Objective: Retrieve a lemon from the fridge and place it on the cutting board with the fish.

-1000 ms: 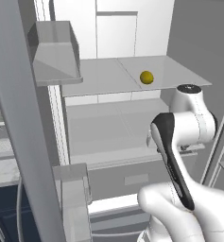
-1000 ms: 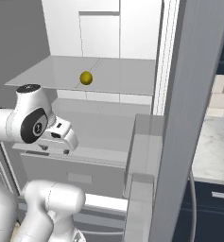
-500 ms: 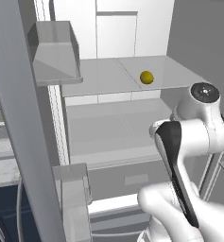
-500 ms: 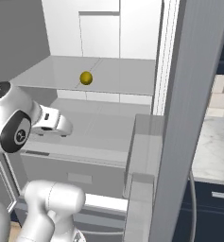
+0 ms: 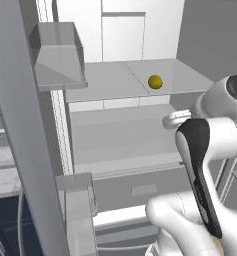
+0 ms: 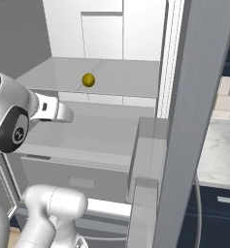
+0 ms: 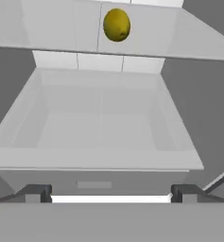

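Note:
The fridge (image 5: 115,80) stands open in front of me, white inside with grey shelves. The lemon (image 5: 155,82) (image 6: 88,80) lies alone on the upper shelf, small, round and yellow. My gripper (image 7: 111,194) is open and holds nothing; its two dark fingertips (image 7: 38,193) stand wide apart. It hovers in front of the lower shelf, below and short of the lemon (image 7: 116,24), and points into the fridge. Its white hand (image 5: 172,119) (image 6: 56,110) reaches out level from the arm. The cutting board and the fish are out of view.
The open fridge doors flank me, one grey door (image 5: 20,130) at the left and the other door (image 6: 184,116) at the right, each with door bins (image 5: 57,55) (image 6: 145,145). A bottom drawer (image 7: 94,182) lies below. A marble counter (image 6: 218,150) on navy cabinets sits to the right.
The arm's upper joint has swung outward, away from the fridge's middle, and the hand has risen a little, now level and aimed into the fridge. The lemon has not moved.

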{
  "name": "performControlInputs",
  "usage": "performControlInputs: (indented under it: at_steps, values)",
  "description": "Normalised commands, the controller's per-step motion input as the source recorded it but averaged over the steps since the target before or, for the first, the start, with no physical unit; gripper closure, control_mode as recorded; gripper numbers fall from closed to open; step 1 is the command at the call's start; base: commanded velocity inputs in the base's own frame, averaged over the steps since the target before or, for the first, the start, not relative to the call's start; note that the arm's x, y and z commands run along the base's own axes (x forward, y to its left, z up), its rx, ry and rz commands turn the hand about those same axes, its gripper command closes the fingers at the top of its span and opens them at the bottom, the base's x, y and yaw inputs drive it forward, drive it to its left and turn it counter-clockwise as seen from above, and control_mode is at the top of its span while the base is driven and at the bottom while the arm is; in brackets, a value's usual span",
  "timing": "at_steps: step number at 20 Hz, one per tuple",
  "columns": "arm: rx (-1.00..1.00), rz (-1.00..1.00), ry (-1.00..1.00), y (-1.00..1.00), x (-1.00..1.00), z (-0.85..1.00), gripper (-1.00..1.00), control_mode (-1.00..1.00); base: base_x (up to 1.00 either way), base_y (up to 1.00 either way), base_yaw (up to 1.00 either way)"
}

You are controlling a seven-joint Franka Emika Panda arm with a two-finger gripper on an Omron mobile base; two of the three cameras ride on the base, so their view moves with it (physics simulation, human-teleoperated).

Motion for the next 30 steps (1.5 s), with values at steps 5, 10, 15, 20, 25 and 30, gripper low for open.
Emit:
performControlInputs:
  at_steps: [5, 10, 15, 20, 25, 30]
  values:
    - [0.11, 0.00, -0.11, 0.00, 0.00, 0.50, -1.00, -1.00, 0.00, 0.00, 0.00]
    - [0.01, 0.00, -0.35, 0.00, 0.00, 0.16, -1.00, -1.00, 0.00, 0.00, 0.00]
    - [0.00, 0.00, -0.13, 0.00, 0.04, 0.32, -1.00, -1.00, 0.00, 0.00, 0.00]
    - [0.00, 0.00, 0.11, 0.00, 0.17, 0.65, -1.00, -1.00, 0.00, 0.00, 0.00]
    - [0.00, 0.00, 0.05, -0.05, 0.21, 0.02, -1.00, -1.00, 0.00, 0.00, 0.00]
    - [0.00, 0.00, 0.00, -0.02, 0.05, -0.04, -1.00, -1.00, 0.00, 0.00, 0.00]
